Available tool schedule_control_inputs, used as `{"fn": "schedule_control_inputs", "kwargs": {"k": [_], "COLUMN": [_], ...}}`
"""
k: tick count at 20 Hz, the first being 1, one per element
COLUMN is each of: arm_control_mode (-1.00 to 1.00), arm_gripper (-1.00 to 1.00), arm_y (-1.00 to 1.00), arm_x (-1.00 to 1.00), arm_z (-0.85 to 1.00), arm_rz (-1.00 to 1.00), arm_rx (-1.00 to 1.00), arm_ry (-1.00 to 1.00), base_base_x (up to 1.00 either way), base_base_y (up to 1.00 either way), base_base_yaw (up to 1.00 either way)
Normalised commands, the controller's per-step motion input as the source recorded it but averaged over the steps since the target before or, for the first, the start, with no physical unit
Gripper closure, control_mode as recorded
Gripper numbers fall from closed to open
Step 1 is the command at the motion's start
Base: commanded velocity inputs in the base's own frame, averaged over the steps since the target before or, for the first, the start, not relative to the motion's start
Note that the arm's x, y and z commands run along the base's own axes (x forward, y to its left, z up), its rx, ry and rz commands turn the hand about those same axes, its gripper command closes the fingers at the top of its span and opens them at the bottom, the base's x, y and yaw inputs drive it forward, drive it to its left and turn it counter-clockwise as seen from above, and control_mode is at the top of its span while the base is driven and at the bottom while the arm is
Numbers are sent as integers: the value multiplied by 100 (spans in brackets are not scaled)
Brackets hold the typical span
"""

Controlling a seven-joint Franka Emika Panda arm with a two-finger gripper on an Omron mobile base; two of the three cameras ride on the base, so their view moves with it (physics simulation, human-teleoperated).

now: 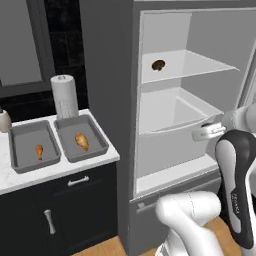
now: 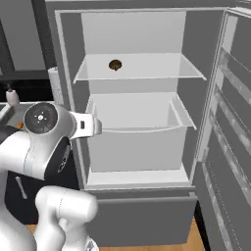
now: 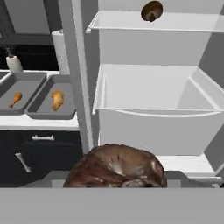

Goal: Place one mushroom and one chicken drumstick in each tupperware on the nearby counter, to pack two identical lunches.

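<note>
Closest in the hand view, a brown mushroom [image 3: 117, 168] sits at the pincer, its underside cut off and the fingertips hidden; whether the pincer clamps it I cannot tell. Beyond, the open fridge [image 2: 135, 117] has bare shelves, a second mushroom [image 1: 158, 65] alone on the top one. On the bench [image 1: 15, 180], near its right end, two grey tupperware trays [image 1: 98, 142] hold one drumstick [image 1: 82, 141] in the left and a larger chicken piece in the right.
</note>
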Motion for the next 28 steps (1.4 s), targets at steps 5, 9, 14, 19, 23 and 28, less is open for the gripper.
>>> {"fn": "schedule_control_inputs", "kwargs": {"k": [5,9,14,19,23,28], "arm_control_mode": [100,100,100,100,100,-100], "arm_gripper": [100,100,100,100,100,100], "arm_y": [0,0,0,0,0,49], "arm_x": [0,0,0,0,0,75], "arm_z": [0,0,0,0,0,-63], "arm_rz": [0,0,0,0,0,0], "arm_rx": [0,0,0,0,0,-16], "arm_ry": [0,0,0,0,0,43], "base_base_x": [-81,-14,53,100,71,0], "base_base_y": [100,100,100,48,4,0], "base_base_yaw": [0,0,-6,-3,1,0]}}
